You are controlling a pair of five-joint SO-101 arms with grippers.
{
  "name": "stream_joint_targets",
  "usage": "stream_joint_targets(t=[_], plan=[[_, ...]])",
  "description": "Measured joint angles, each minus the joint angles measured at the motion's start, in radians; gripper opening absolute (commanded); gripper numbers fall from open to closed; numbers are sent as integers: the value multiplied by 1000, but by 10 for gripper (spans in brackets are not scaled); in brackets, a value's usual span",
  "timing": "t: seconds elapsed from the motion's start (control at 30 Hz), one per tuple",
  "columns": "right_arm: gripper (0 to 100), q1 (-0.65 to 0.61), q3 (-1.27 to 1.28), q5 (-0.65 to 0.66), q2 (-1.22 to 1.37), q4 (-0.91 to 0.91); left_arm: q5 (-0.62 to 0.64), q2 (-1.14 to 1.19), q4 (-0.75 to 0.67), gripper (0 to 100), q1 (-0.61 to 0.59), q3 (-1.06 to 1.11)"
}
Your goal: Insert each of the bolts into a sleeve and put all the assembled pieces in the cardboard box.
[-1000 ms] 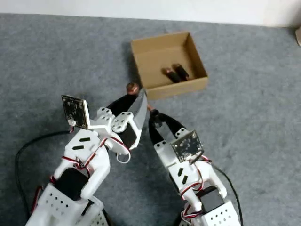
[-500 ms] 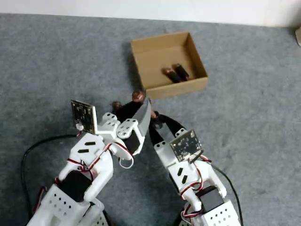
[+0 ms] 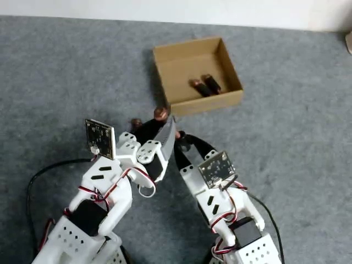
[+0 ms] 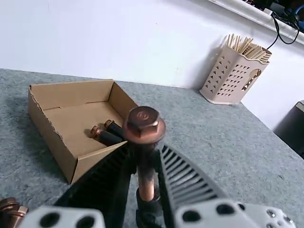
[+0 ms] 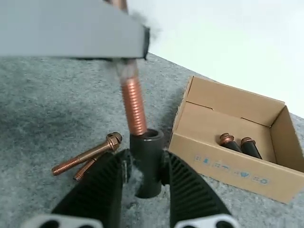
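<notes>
My left gripper point(image 4: 145, 154) is shut on a copper bolt point(image 4: 144, 126), held upright with its hex head on top. In the right wrist view the bolt's threaded shaft point(image 5: 133, 108) comes down with its tip at the mouth of a black sleeve point(image 5: 147, 161). My right gripper point(image 5: 146, 166) is shut on that sleeve, which stands upright. From above, both grippers meet just in front of the cardboard box point(image 3: 181, 55), left gripper point(image 3: 159, 124) beside right gripper point(image 3: 180, 138). Two assembled pieces point(image 3: 205, 86) lie inside the box. Two loose bolts point(image 5: 89, 156) lie on the carpet nearby.
The box's front wall point(image 3: 206, 103) stands close behind the grippers. A perforated holder full of sticks point(image 4: 235, 71) stands against the far wall. Grey carpet point(image 3: 297, 137) lies open to the right of the arms and on the far left.
My left arm has swung right and slightly back toward me, carrying the bolt over the sleeve. The right gripper has barely moved.
</notes>
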Motion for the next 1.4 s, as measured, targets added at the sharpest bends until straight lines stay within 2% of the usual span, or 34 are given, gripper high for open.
stream_joint_targets(t=[0.17, 0.3, 0.53, 0.8, 0.97, 1.13, 1.27, 1.4], plan=[[5, 0, 0, 0, 0, 0, 49, 2, 0, 5, 0, 0], [5, 2, 0, 0, 2, 6, 72, 97, 0, 5, 0, -46], [5, -5, 2, -2, -2, 26, 80, 373, 166, 5, 14, -219], [5, -5, 2, -2, 0, 28, 80, 368, 195, 8, 14, -239], [5, -6, 2, -2, -2, 26, 80, 354, 199, 175, 3, -239], [5, -5, 2, 0, -2, 26, -6, 354, 244, 194, -72, -238], [5, -5, 2, 0, -2, 26, -91, 350, 275, 191, -83, -242], [5, -5, 2, 0, -2, 26, -109, 348, 290, 193, -83, -261]])
